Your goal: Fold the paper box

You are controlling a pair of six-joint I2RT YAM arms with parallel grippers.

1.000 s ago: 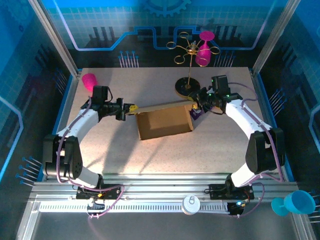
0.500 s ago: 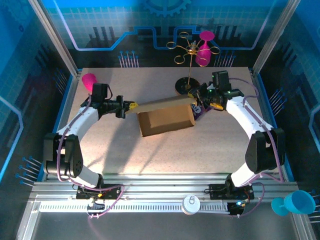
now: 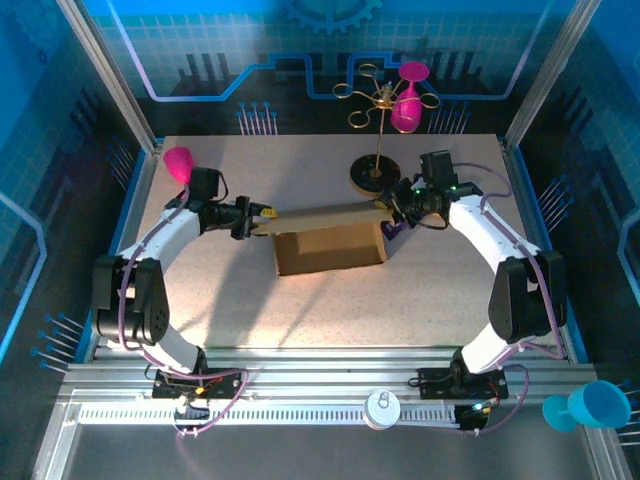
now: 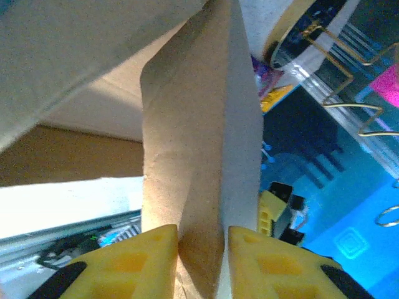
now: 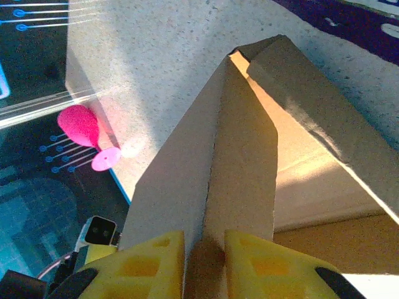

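Left claw [image 3: 262, 217]: clamped on the rear flap of the paper box [image 3: 330, 250].
Right claw [image 3: 390, 207]: clamped on that flap's other end.
Behind: wire stand [image 3: 372, 176] is set near the right claw.

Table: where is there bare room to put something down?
Widest bare patch: between the paper box and the near rail. Also the far strip between the pink cup and the stand base. Crowded around the right gripper beside that base.

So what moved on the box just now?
The long flap of the paper box tipped lower over the opening, and the box squared up slightly. The left fingers and right fingers still pinch its ends. The pink cup on the table and gold stand stayed put.
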